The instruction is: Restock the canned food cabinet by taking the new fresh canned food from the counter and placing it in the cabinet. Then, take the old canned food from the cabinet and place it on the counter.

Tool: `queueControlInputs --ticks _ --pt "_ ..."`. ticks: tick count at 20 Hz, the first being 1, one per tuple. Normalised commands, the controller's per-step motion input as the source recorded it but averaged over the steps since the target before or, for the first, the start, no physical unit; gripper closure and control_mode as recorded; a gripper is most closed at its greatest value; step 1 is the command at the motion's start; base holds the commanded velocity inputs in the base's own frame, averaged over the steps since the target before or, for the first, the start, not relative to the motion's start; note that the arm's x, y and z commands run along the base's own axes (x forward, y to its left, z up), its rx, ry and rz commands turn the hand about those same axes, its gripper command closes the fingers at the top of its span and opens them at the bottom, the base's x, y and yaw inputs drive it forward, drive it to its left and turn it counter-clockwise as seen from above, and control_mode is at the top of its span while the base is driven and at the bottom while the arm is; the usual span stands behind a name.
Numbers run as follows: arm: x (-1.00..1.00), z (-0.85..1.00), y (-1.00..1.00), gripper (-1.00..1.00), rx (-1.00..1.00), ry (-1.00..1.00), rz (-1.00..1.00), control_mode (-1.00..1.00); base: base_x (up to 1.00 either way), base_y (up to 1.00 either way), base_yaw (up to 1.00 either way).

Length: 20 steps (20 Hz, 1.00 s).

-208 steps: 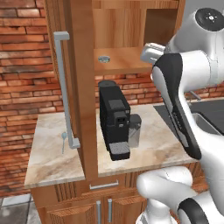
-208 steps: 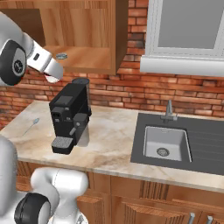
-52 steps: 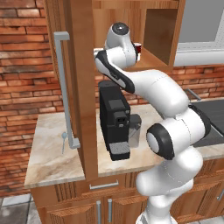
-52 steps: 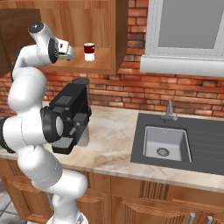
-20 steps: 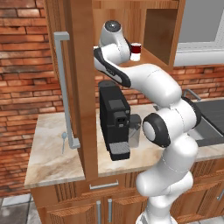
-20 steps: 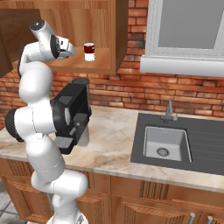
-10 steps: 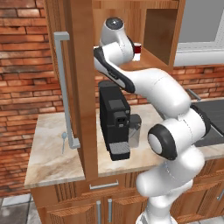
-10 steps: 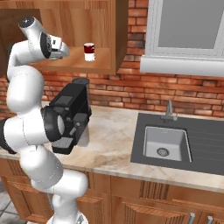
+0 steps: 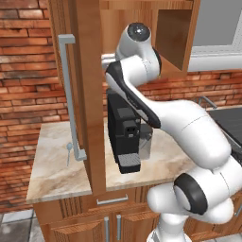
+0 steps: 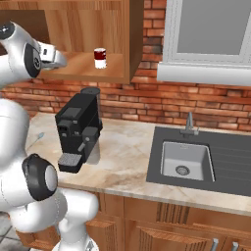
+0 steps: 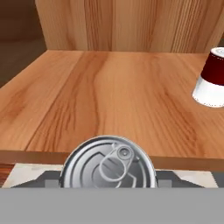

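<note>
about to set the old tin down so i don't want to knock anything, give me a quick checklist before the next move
1. New fresh canned food upright on the cabinet shelf: ok.
2. Old tin sits between the fingertips of the tool, looks held: ok.
3. Tin fully past the shelf's front edge: cannot tell, it overlaps the edge in the hand view.
4. Cabinet door swung open, out of the arm's way: ok.
5. Bare counter to set it on, right of the coffee machine: ok.
6. Spoon lies left of the machine, watch it: not ok.
</note>
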Motion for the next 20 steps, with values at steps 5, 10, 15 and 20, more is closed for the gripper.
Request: queueControlInputs --ticks 5,10,15,20 --pt "-1.0 0.25 -0.15 1.0 0.0 0.0 0.0 -1.0 0.0 0.0 0.0" --pt "-1.0 0.06 -0.43 1.0 0.0 0.1 0.0 -1.0 0.0 0.0 0.0" --pt "-1.0 0.0 -0.8 1.0 0.0 0.23 0.0 -1.0 0.0 0.0 0.0" --pt "-1.0 -0.17 -1.0 1.0 0.0 0.33 0.04 -1.0 0.0 0.0 0.0"
